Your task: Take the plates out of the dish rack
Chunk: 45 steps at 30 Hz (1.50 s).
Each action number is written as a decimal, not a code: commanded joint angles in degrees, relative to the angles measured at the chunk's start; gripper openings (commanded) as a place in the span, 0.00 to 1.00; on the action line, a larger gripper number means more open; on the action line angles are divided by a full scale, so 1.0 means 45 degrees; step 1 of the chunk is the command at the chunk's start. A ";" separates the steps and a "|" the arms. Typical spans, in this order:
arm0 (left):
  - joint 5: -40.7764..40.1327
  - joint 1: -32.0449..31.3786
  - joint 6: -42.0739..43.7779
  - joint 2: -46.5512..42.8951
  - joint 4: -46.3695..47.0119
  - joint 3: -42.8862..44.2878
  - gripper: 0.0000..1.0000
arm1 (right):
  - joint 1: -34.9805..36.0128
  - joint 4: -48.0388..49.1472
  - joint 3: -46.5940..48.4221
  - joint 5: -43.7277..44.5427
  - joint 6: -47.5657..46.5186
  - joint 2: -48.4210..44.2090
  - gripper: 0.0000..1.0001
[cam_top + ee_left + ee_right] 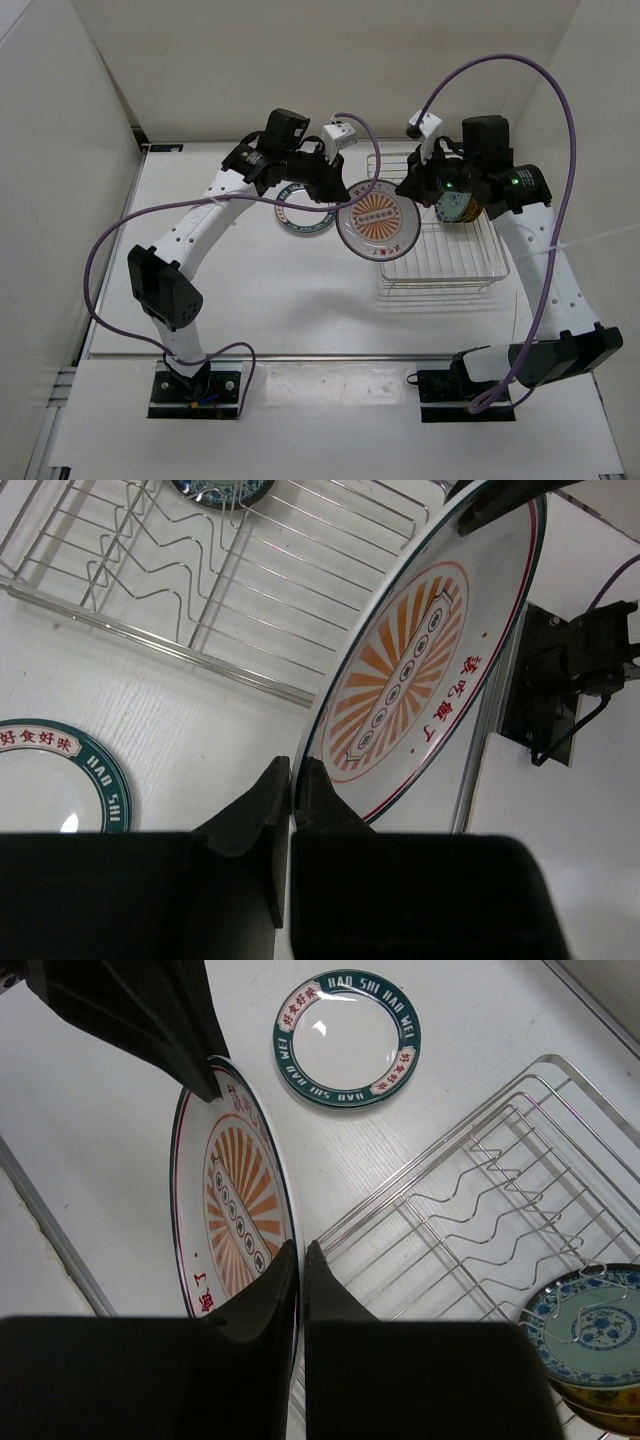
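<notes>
Because the left hand (291,780) and the right hand (300,1260) each pinch an opposite rim of the orange plate (400,670), held tilted at the rack's (430,1155) left edge, uneven pulls or one early release could twist it loose onto the tabletop (250,290).

The left arm (205,222) and right arm (545,265) are white with black joint housings, each trailing a purple cable (575,130) (the right one's loops high). The left gripper (293,770) has matte black fingers (250,815); green lights (448,185) dot the right wrist.

Overhead looks down; close wrist views share the plate (400,670).
</notes>
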 commanded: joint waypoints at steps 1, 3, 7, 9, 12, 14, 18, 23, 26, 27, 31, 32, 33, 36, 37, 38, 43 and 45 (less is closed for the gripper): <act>-0.0560 -0.0057 -0.0943 -0.0102 0.0685 0.0056 0.11 | -0.0041 0.0754 0.0519 -0.0447 0.0412 -0.0473 0.00; -0.0697 -0.0057 -0.1433 -0.0219 0.0921 0.0056 0.11 | -0.0041 0.0911 0.0402 -0.0215 0.0568 -0.0473 0.19; -0.2802 0.0274 -0.2489 -0.0491 0.1623 -0.0274 0.11 | -0.0158 0.1846 -0.0338 0.2203 0.1193 -0.0589 1.00; -0.3585 0.1170 -0.3075 -0.0492 0.2188 -0.0801 0.11 | -0.0489 0.2353 -0.0534 0.3529 0.1505 -0.0590 1.00; -0.4038 0.2537 -0.3252 -0.0123 0.2309 -0.1057 0.11 | -0.0957 0.2784 -0.0964 0.4063 0.1761 -0.0844 1.00; -0.3263 0.3240 -0.3252 0.0345 0.2017 -0.1057 0.11 | -0.0959 0.2786 -0.1180 0.4239 0.1645 -0.0981 1.00; -0.0803 0.5038 -0.3117 0.1947 0.1821 -0.1366 0.11 | -0.0959 0.2903 -0.1823 0.4377 0.1644 -0.1234 1.00; 0.1350 0.5918 -0.3426 0.3158 0.2385 -0.1682 0.11 | -0.0959 0.2903 -0.2058 0.4610 0.1528 -0.1235 1.00; 0.2424 0.6426 -0.4071 0.4192 0.2582 -0.1176 0.11 | -0.0959 0.2903 -0.2194 0.4611 0.1526 -0.1235 1.00; 0.2639 0.6640 -0.4324 0.4620 0.2582 -0.1000 0.11 | -0.0959 0.2903 -0.2196 0.4611 0.1526 -0.1235 1.00; 0.3480 0.6954 -0.4892 0.5325 0.3149 -0.0746 0.11 | -0.0959 0.2903 -0.2566 0.4611 0.1254 -0.1235 1.00; 0.3636 0.6955 -0.5028 0.5502 0.3149 -0.0532 0.11 | -0.0959 0.2903 -0.2567 0.4611 0.1253 -0.1119 1.00; 0.3638 0.6955 -0.5030 0.5658 0.3149 -0.0414 0.11 | -0.0959 0.2903 -0.2567 0.4766 0.1253 -0.0982 1.00; 0.4047 0.6955 -0.5166 0.6264 0.3031 -0.0256 0.11 | -0.0959 0.2903 -0.2432 0.4768 0.1253 -0.0670 1.00; 0.4048 0.6955 -0.5282 0.6497 0.3031 -0.0140 0.11 | -0.0959 0.2903 -0.2430 0.4768 0.1253 -0.0668 1.00; 0.4048 0.6955 -0.5284 0.6500 0.3031 -0.0139 0.11 | -0.0959 0.2903 -0.2430 0.4652 0.1253 -0.0552 1.00; 0.4048 0.6955 -0.5284 0.6969 0.2740 0.0231 0.11 | -0.0959 0.2787 -0.2293 0.4494 0.1253 -0.0434 1.00; 0.4048 0.6955 -0.5420 0.7299 0.2603 0.0369 0.11 | -0.0959 0.2786 -0.2293 0.4494 0.1253 -0.0434 1.00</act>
